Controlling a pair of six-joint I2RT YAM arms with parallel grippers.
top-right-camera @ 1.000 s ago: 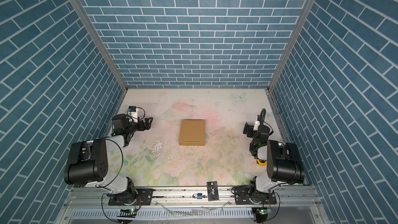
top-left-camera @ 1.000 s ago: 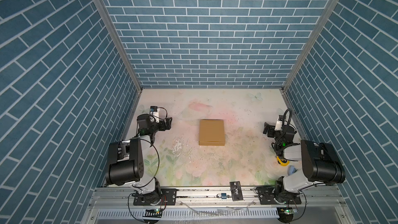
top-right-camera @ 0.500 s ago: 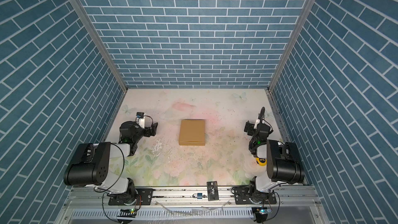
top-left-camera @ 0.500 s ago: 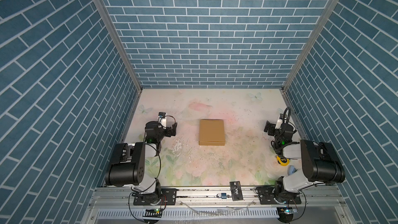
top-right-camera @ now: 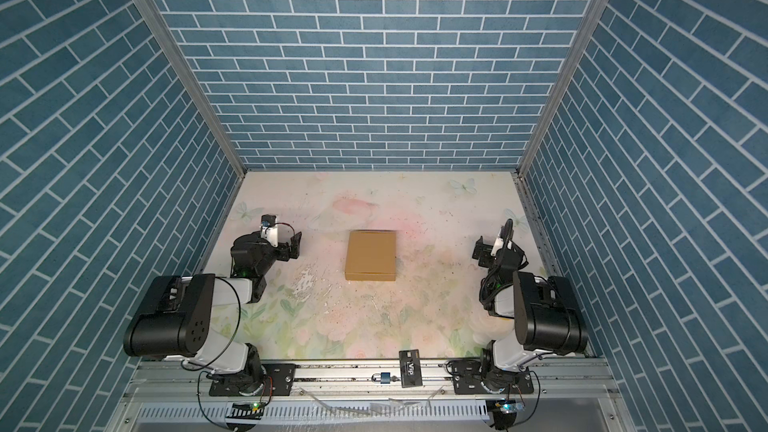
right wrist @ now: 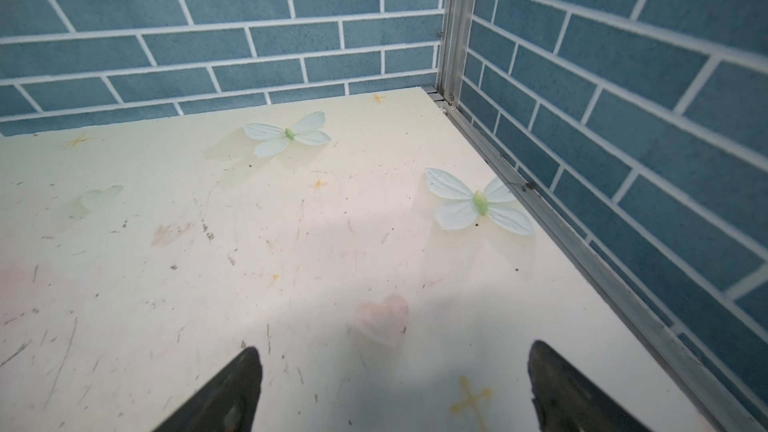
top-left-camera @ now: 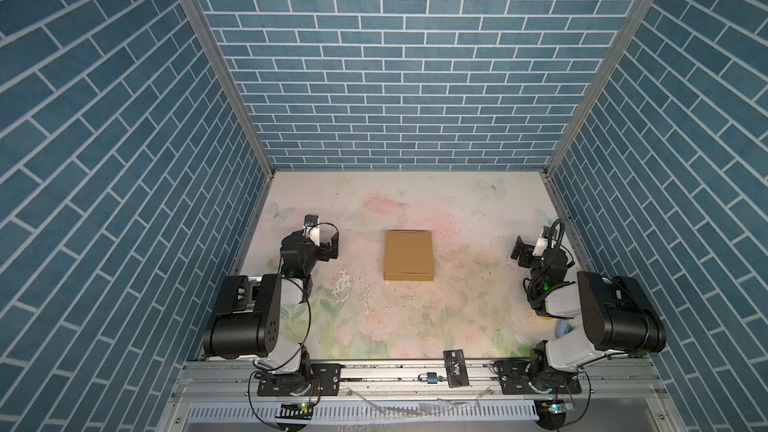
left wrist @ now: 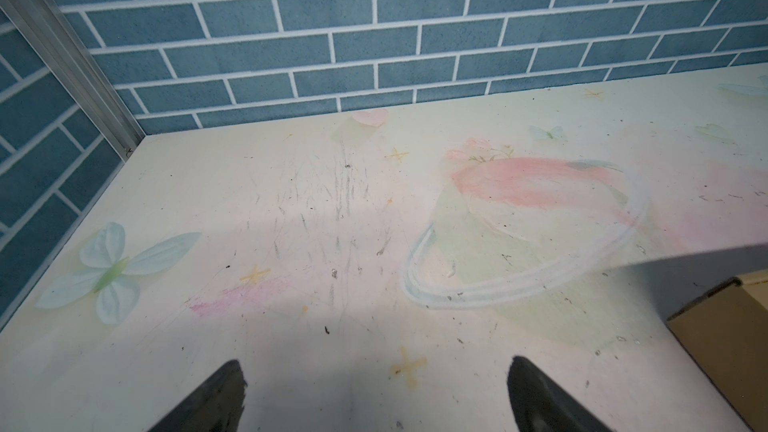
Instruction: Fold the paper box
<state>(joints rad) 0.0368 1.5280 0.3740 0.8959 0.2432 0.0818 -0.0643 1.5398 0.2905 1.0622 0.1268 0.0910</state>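
Observation:
The paper box [top-left-camera: 409, 255] [top-right-camera: 371, 255] is a flat, closed tan cardboard rectangle lying in the middle of the flowered table in both top views. One of its corners shows in the left wrist view [left wrist: 727, 338]. My left gripper [top-left-camera: 333, 243] [top-right-camera: 296, 245] [left wrist: 374, 371] hovers low over the table to the left of the box, clearly apart from it, open and empty. My right gripper [top-left-camera: 519, 249] [top-right-camera: 480, 249] [right wrist: 392, 359] stands near the right wall, far from the box, open with only bare table between its fingers.
Blue brick-pattern walls close in the table at the back [top-left-camera: 399, 76] and on both sides. A black card [top-left-camera: 456, 368] and a small padlock [top-left-camera: 428, 378] lie on the metal rail at the front. A worn white patch [top-left-camera: 343, 284] marks the table left of the box.
My left gripper has turned a little but stayed in about the same place. The right arm has shifted and turned slightly, and the box has stayed where it was.

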